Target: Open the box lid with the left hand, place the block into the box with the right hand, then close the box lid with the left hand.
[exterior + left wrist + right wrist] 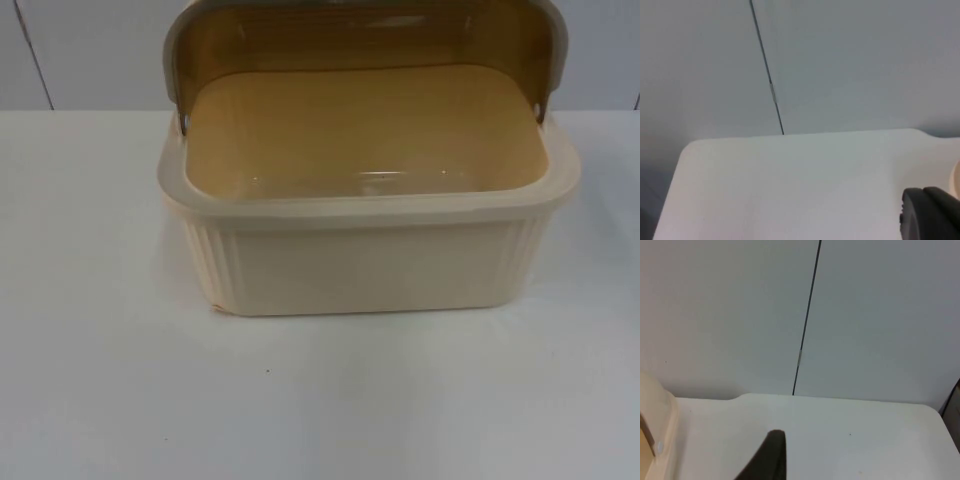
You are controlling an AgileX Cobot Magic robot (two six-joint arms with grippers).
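A cream ribbed box [370, 270] stands in the middle of the white table. Its cream lid [360, 40] is swung up and back behind the opening. The box's tan floor [360, 130] is bare. In the left wrist view my left gripper [930, 214] hovers over the table beside a sliver of the box's rim [956, 177]. The right wrist view has my right gripper [769, 457] above the table, with the box's rounded corner [657, 425] and a lid hinge pin off to one side. Both arms wait away from the box.
The white table top [320, 400] spreads in front of the box and to both sides. The grey partition wall [80, 50] with a dark seam [807, 315] closes off the back edge.
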